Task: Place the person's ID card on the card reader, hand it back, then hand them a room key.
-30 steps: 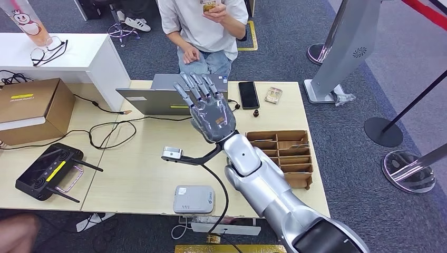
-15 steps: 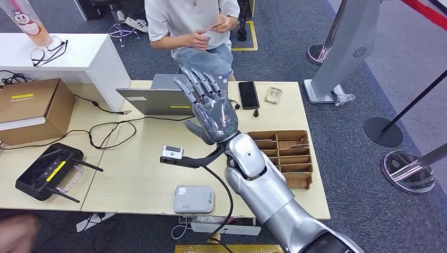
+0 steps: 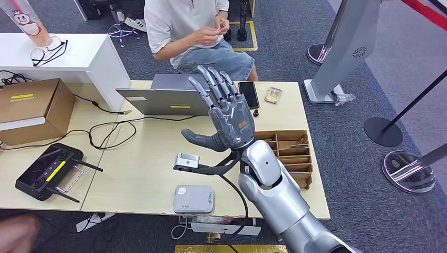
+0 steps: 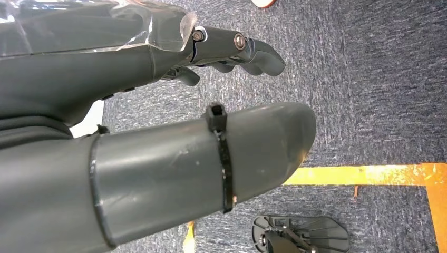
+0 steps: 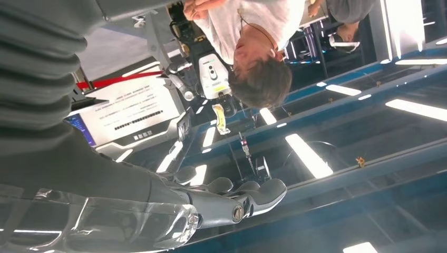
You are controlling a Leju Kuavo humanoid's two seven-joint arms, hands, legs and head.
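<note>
My right hand (image 3: 227,113) is raised above the middle of the table, fingers straight and apart, thumb spread to the side, holding nothing. Its fingertips (image 5: 261,192) point up toward the ceiling lights in the right wrist view. A person (image 3: 182,23) in a white shirt sits beyond the far edge of the table, both hands (image 3: 211,32) together over something small; I cannot make out the ID card. The grey card reader (image 3: 194,198) lies near the table's front edge, below my hand. My left hand (image 4: 158,137) hangs over the carpet, holding nothing.
A brown compartment box (image 3: 287,158) with thin cards stands right of my forearm. A laptop (image 3: 161,97), a black phone (image 3: 248,94) and a small packet (image 3: 273,95) lie along the far edge. A black controller (image 3: 47,171), cables and a cardboard box (image 3: 31,108) are at the left.
My right hand has shifted right and turned, its thumb now spread out sideways. The person has turned in the seat and brought the card down from chest height into both hands.
</note>
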